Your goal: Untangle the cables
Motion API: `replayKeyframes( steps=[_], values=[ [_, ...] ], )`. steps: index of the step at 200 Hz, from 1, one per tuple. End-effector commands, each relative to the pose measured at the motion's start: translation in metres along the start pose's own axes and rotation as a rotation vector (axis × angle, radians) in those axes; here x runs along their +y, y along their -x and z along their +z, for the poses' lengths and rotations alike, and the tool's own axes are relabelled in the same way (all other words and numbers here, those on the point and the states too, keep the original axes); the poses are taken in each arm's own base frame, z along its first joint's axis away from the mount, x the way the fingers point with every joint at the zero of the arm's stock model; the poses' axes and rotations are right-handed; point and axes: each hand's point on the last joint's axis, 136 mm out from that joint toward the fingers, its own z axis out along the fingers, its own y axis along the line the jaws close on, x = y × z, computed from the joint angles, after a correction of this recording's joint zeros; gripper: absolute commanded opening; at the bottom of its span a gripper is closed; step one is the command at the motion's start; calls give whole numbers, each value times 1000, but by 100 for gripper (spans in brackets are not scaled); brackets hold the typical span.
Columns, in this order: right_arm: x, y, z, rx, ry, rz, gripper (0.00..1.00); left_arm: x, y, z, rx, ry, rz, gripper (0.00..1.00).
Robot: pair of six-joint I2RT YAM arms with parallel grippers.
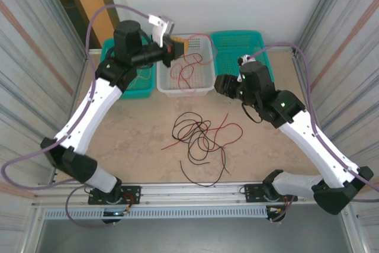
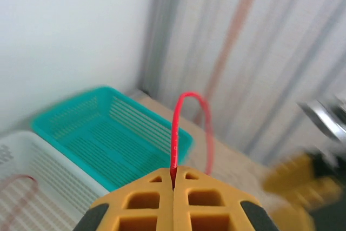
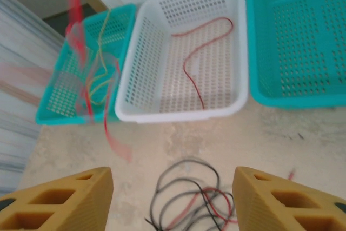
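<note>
Left tool (image 2: 173, 179) is clenched on a red cable (image 2: 175, 128), pinched between its orange jaws. It hangs above the white basket (image 1: 204, 90), which sits midway along the desk's far edge. Red loops lie inside that basket, but I cannot tell whether they belong to the held strand or to another one. Right tool (image 3: 173, 187) is released, jaws spread wide, held over the desk (image 1: 136, 140) toward its right edge and looking down on the tangle (image 1: 200, 134). That tangle of black and red cables lies in the desk's middle, well apart from the baskets. A yellow cable (image 3: 100, 74) lies in the teal basket (image 3: 51, 116) at the far left corner, and a second teal basket (image 1: 237, 41) stands at the far right.

The step in hand looks like dropping one freed red strand into the white basket. Next, the left tool should let go so the whole length falls inside the rim. After that, a single strand must be taken from the tangle at a loop standing clear of its neighbours.
</note>
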Motion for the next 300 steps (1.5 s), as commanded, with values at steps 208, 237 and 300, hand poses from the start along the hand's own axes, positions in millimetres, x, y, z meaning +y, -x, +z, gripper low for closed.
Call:
replayKeyframes(
  steps=[208, 237, 300],
  values=[
    [-138, -242, 47, 671, -518, 198, 49, 4, -180, -113, 199, 185, -401, 62],
    [-132, -251, 74, 690, -473, 296, 47, -3, -200, -120, 217, 171, -451, 62],
    [-151, -275, 81, 692, -675, 446, 46, -26, -221, -98, 296, 93, -462, 59]
  ],
)
